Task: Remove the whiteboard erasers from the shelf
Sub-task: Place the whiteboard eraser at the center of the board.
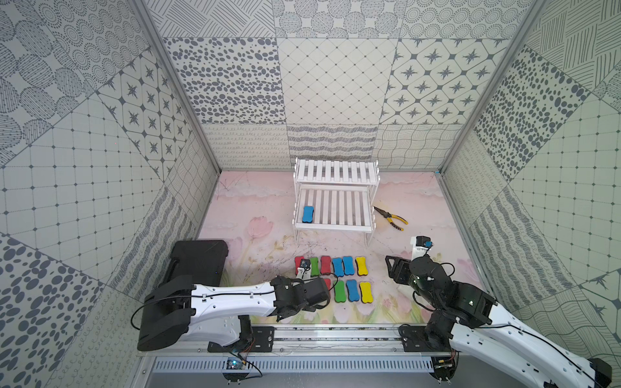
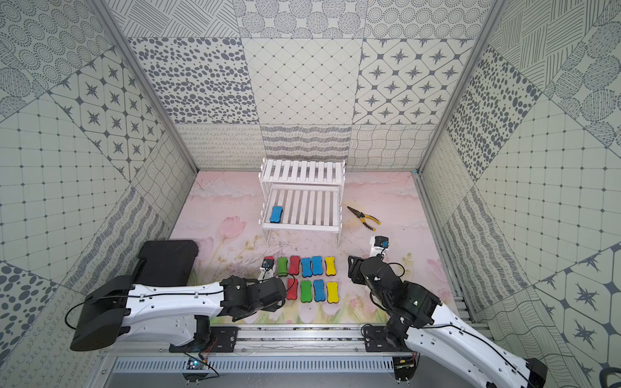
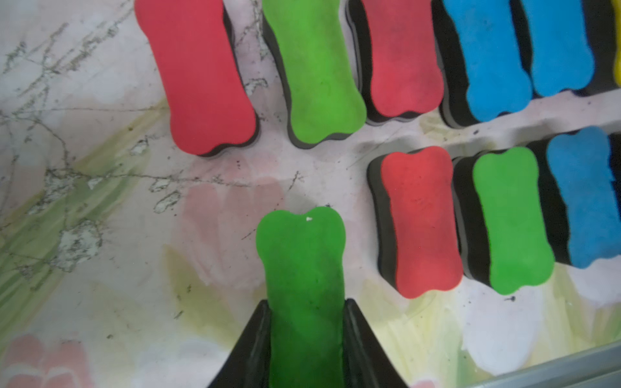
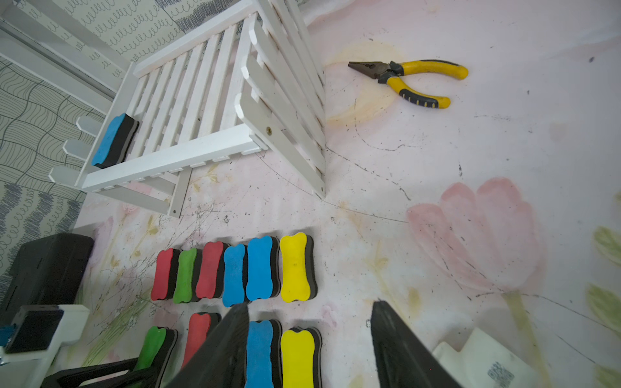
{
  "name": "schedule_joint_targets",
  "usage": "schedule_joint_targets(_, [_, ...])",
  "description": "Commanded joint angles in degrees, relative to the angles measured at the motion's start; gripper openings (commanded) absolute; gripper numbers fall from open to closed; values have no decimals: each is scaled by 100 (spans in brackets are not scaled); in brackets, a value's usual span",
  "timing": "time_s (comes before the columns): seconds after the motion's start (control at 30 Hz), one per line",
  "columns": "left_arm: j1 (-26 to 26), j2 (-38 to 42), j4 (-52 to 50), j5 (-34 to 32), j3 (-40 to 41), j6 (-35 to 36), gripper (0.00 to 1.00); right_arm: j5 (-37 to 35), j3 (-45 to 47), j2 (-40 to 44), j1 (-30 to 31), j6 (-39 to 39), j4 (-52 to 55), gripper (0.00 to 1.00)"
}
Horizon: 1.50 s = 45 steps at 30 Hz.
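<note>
The white shelf stands at the back middle. One blue whiteboard eraser lies at the left end of its lower tier, and the upper tier is bare. Several erasers lie on the mat in two rows, a back row and a front row. My left gripper is shut on a green eraser, low over the mat beside the front row's red eraser. To the right of the rows, my right gripper hangs open and holds nothing.
Yellow-handled pliers lie on the mat to the right of the shelf. A black case sits at the left, behind the left arm. A metal rail runs along the front edge. Patterned walls close in three sides.
</note>
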State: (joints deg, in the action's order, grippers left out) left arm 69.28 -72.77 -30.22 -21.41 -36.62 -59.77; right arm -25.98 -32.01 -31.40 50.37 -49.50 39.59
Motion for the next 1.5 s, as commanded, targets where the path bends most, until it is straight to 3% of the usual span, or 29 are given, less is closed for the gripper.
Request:
schedule_joint_targets(0.0, [-11,-407,297,24,-276,-105,33,-54,-6,107,-27,-16,-215,62])
schedule_joint_targets(0.3, [-266,-779,339,134,-460,-103,33,-70,-7,133,-25,1,-213,62])
schedule_joint_targets(0.43, [-275,-863,263,131,-521,-122,42,-77,-7,168,-27,8,-199,62])
schedule_joint_targets(0.7, [-267,-478,-8,99,-516,-167,55,-38,-14,199,-25,27,-189,63])
schedule_joint_targets(0.93, [-317,92,-447,81,-731,87,58,18,-68,248,-23,76,-198,64])
schedule_joint_targets(1.1, [-1278,564,-650,802,-1279,1312,66,57,-130,247,-26,176,-206,64])
schedule_joint_targets(1.2, [-1792,626,-1024,727,-1955,1988,67,67,-113,248,-27,236,-265,64])
schedule_joint_targets(1.47, [-3072,-133,-790,1141,-3343,3359,68,80,-113,40,-27,252,-407,64])
